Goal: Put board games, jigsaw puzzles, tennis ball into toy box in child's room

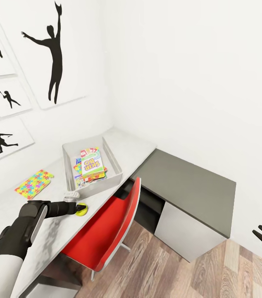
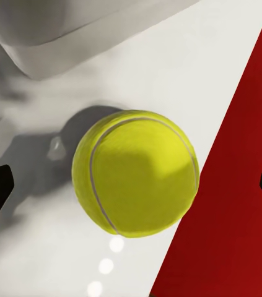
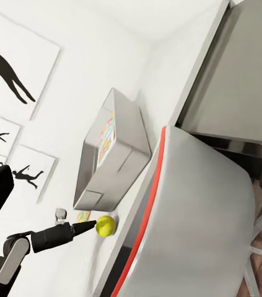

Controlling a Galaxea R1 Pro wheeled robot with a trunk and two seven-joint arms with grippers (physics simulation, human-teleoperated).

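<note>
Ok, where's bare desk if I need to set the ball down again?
Bare table top lies beyond the toy box, toward the corner, and beside the jigsaw puzzle nearer the robot. It is crowded where the left tool meets the tennis ball, between the box and the red chair.

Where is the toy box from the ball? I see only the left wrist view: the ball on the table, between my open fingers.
Observer: In the head view the toy box stands on the table just beyond the tennis ball, on the side away from the robot.
Operator: Is something already inside it?
Observer: Yes. The SKIP-BO board game lies on top of other colourful flat things in the box.
Operator: What is outside the box?
Observer: One jigsaw puzzle lies flat on the table, to the left of the box.
</note>
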